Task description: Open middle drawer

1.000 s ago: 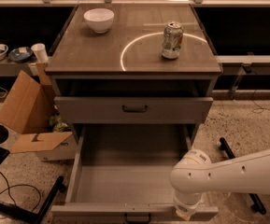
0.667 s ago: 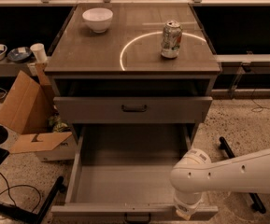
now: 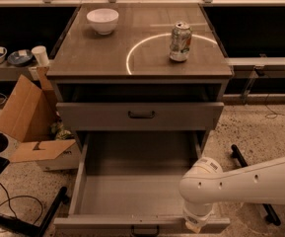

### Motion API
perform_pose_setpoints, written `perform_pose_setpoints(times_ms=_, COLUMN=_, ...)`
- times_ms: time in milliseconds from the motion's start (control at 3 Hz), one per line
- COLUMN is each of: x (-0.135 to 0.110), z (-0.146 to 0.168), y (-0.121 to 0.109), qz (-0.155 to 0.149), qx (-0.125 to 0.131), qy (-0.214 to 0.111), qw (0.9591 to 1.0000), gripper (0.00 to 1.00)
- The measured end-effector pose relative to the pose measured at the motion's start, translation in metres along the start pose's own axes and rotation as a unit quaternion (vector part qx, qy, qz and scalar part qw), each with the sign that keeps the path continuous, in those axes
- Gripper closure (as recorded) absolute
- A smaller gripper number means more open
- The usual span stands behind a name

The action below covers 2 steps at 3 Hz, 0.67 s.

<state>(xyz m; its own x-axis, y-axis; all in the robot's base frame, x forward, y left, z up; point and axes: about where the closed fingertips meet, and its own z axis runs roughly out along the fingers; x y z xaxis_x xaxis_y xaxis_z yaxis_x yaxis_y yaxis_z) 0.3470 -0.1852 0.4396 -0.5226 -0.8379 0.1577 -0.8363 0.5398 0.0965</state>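
The middle drawer [image 3: 137,196] is pulled far out toward me, and its plain grey inside is empty. Its low front runs along the bottom edge of the view, with the small dark handle [image 3: 144,229] at centre. My white arm comes in from the right. Its gripper [image 3: 195,224] hangs down over the right end of the drawer front, right of the handle and mostly hidden by the wrist. Above, the taller-fronted top drawer [image 3: 141,115] stands slightly out. The lowest drawer is hidden under the open one.
A white bowl [image 3: 102,20] and a soda can [image 3: 180,41] stand on the cabinet top. An open cardboard box [image 3: 31,125] sits on the floor to the left, with dark cables and a stand leg [image 3: 51,212] near the drawer's left corner. A low shelf with dishes [image 3: 9,58] is at far left.
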Motion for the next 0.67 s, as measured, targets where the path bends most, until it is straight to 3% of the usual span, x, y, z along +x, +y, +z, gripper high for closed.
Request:
perform_pose_setpoints(times_ms=333, x=-0.003, z=-0.002, y=-0.002, qz=-0.009, qx=0.001, qy=-0.003, qw=0.9999, gripper=0.08)
perform_pose_setpoints(times_ms=667, x=-0.007, z=-0.02, y=-0.001, qz=-0.057, qx=0.003, qy=-0.018, qw=0.9982, gripper=0.0)
